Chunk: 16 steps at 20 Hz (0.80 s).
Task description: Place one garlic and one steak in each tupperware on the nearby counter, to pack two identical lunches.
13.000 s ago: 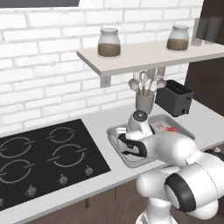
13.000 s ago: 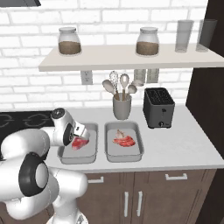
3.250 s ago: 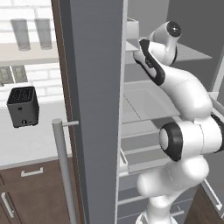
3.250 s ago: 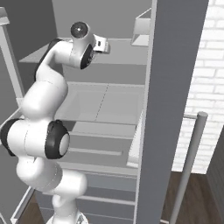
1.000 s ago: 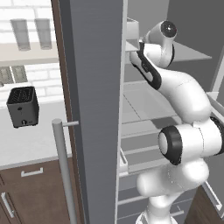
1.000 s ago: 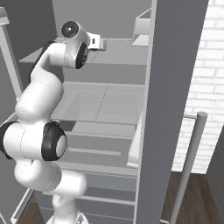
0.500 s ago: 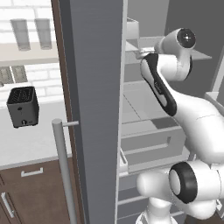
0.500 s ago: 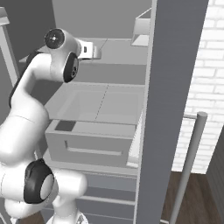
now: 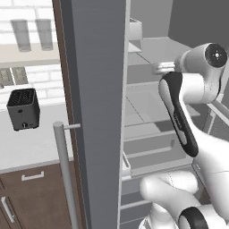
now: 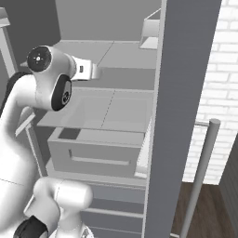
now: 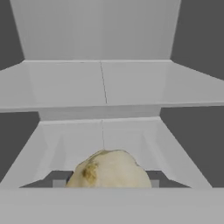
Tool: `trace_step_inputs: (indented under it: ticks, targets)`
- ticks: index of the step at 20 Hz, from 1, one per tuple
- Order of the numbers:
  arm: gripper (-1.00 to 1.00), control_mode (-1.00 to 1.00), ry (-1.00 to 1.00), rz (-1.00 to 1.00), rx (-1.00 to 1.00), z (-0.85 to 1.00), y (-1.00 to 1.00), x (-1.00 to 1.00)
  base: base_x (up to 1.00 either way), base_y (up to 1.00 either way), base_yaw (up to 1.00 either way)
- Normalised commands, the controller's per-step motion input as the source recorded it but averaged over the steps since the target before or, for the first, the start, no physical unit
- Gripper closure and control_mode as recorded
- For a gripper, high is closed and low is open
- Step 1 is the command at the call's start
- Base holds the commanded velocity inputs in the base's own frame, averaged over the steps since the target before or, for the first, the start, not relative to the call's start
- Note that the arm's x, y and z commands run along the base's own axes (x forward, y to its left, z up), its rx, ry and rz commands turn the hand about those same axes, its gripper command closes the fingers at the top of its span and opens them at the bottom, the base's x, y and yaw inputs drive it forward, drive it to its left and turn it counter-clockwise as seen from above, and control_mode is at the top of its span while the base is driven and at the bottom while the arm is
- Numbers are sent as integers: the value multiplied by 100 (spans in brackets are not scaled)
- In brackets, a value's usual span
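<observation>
Arm: the white arm (image 9: 197,85) reaches up into an open grey fridge, its upper link (image 10: 51,81) level with the upper shelves.
Claw: the hand (image 10: 87,70) points toward the back of the fridge, just above a pale shelf; its finger tips cannot be made out, so whether the jaws are apart or closed cannot be told.
Garlic: one tan-yellow garlic (image 11: 109,171) sits right in front of the hand camera at the bottom middle of its view, very close to the claw; whether it is clamped or just lying in front cannot be told.
Fridge shelves: pale grey shelves (image 10: 111,111) run one above another; the garlic shows against the front edge of the lower one, with the back wall (image 11: 98,30) behind.
Drawer: a grey drawer (image 10: 95,153) stands below the shelves, near the bottom of the fridge.
Fridge door: the tall grey door (image 9: 96,112) stands open with its edge toward the camera, and a long silver bar handle (image 9: 66,174) runs down beside it.
Counter: the pale counter (image 9: 27,143) lies left of the door over brown cabinets (image 9: 31,197).
Toaster: a black toaster (image 9: 23,108) stands on the counter near the back edge, against the white brick wall (image 9: 27,71).
</observation>
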Motion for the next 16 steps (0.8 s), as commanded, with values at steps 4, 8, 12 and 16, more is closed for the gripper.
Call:
trace_step_inputs:
  ticks: [4,8,12,16]
  targets:
    - [100,-100,-8,0,0,-44,-1,-100,0,0,0]
    - [100,-100,-4,0,0,-56,0,-100,0,0,0]
    - [100,100,0,0,0,-38,0,-75,-25,0,0]
    - [100,100,0,0,0,0,0,0,-100,0,0]
